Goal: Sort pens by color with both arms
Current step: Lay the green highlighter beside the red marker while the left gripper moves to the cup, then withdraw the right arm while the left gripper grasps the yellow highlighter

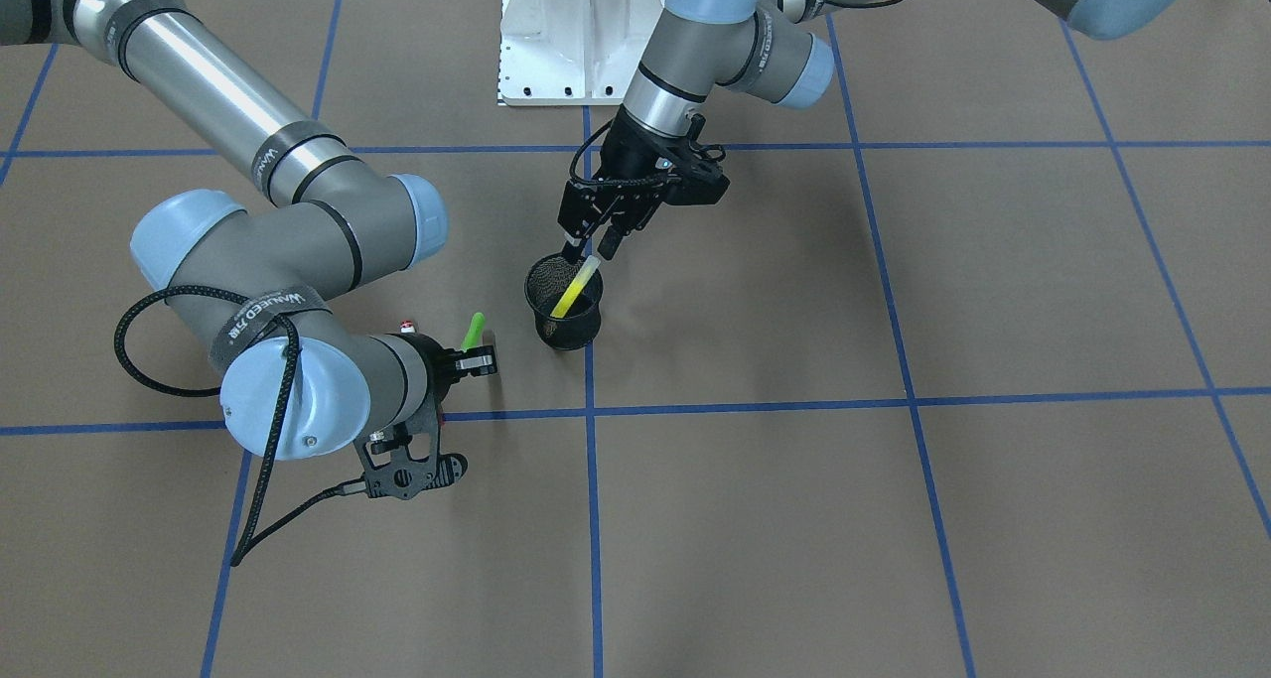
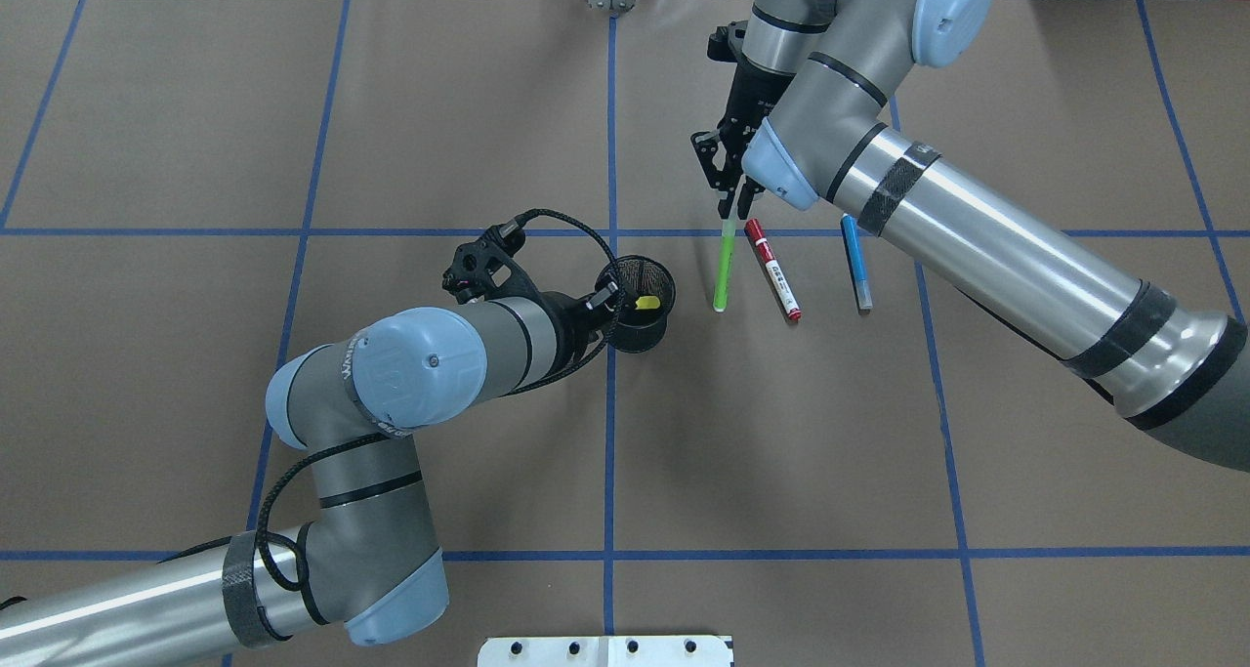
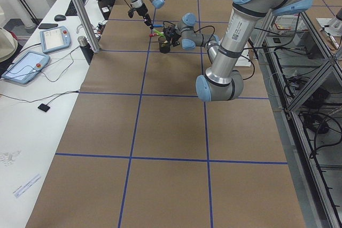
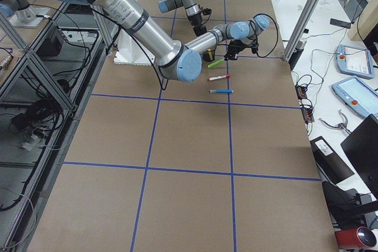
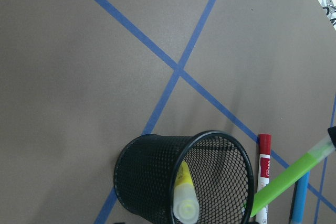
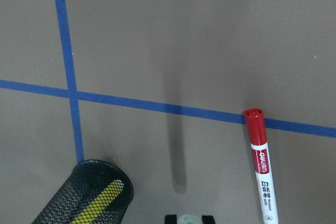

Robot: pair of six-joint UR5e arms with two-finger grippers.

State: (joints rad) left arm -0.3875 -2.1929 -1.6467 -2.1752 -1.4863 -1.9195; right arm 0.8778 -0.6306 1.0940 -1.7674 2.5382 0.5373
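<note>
A black mesh cup (image 2: 640,330) stands near the table's middle, with a yellow highlighter (image 1: 576,289) leaning inside it. My left gripper (image 1: 593,241) hovers just above the cup's rim, fingers apart, with the highlighter's top end below them. My right gripper (image 2: 730,200) is shut on the top end of a green pen (image 2: 723,267), which hangs down from it just right of the cup. In the left wrist view the green pen (image 5: 283,182) slants beside the cup (image 5: 152,177). A red marker (image 2: 772,269) and a blue pen (image 2: 856,262) lie on the table to the right of the green pen.
Brown paper with blue tape grid lines covers the table. The white pedestal base (image 1: 581,33) stands at the robot's edge of the table. A side desk with tablets (image 3: 26,65) runs along the far side, beyond the metal posts.
</note>
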